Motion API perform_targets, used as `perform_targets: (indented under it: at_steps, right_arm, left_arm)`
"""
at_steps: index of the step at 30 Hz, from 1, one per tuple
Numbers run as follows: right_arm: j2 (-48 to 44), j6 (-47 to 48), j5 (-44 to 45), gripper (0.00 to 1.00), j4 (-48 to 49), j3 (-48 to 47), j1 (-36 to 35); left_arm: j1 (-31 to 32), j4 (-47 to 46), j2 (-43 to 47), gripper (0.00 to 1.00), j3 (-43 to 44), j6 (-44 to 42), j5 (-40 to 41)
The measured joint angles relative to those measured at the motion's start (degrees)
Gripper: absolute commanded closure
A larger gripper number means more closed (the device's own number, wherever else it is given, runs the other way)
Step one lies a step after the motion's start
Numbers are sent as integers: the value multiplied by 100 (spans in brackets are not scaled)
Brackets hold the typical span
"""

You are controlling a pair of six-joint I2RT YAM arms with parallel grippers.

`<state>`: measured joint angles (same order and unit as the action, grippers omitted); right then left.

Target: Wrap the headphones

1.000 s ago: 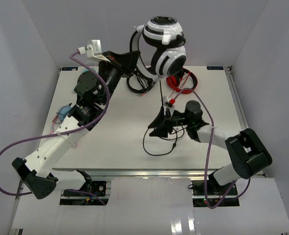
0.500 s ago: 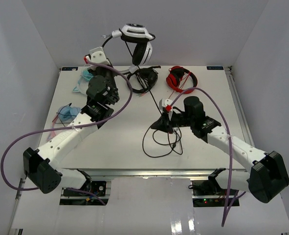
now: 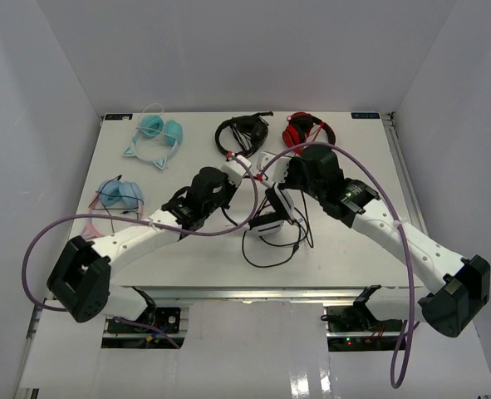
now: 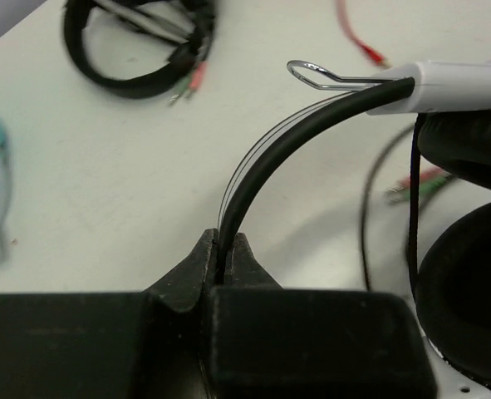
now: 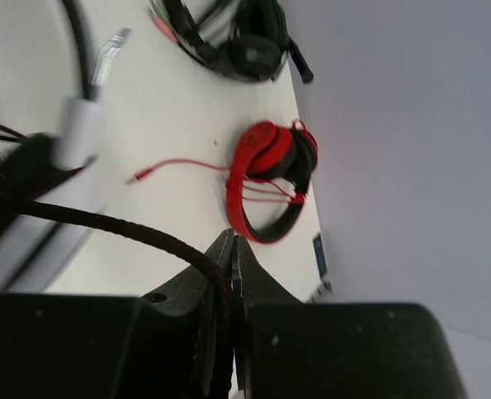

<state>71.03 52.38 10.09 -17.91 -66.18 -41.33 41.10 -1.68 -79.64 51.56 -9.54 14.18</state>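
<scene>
table (image 3: 187,258): flat matte white | headphones (image 3: 280,205): mid-table, glossy round white cups, soft black cushions | my left claw (image 4: 224,253): clenched on their smooth curved black headband (image 4: 345,100) | my right claw (image 5: 231,258): clenched on their thin braided black cable (image 5: 129,229)

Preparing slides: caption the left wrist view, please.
Left gripper shut on the black headband of the white over-ear headphones, white tabletop behind.

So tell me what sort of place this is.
Probably a robot lab test cell: a table boxed by plain walls, left arm and right arm bolted at its near edge, red headphones and black headphones laid out.
</scene>
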Motion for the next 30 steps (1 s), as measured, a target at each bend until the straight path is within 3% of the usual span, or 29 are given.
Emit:
perform_targets:
  at_steps: [3, 8, 14, 19, 24, 30]
  right_arm:
    - [155, 418, 510, 86, 204, 266, 33]
    - [235, 327, 119, 63, 324, 479, 601]
    - [-41, -626, -3101, 28, 337, 553, 1986]
    - [65, -1734, -5942, 21, 656, 918, 2263]
    - [577, -3680, -7299, 15, 2431, 1722, 1674]
    - [1287, -6732, -7865, 13, 5715, 2683, 1561]
  left_arm:
    - [-3, 171, 640, 100, -145, -61, -1148]
    - [-6, 77, 1576, 100, -148, 131, -2260]
    - [-49, 49, 1763, 100, -90, 794, -2614]
    - [-24, 212, 1660, 100, 441, 1329, -2971]
    - [-24, 300, 1299, 100, 1564, 1872, -2842]
    - [-25, 112, 1130, 100, 2546, 2706, -1911]
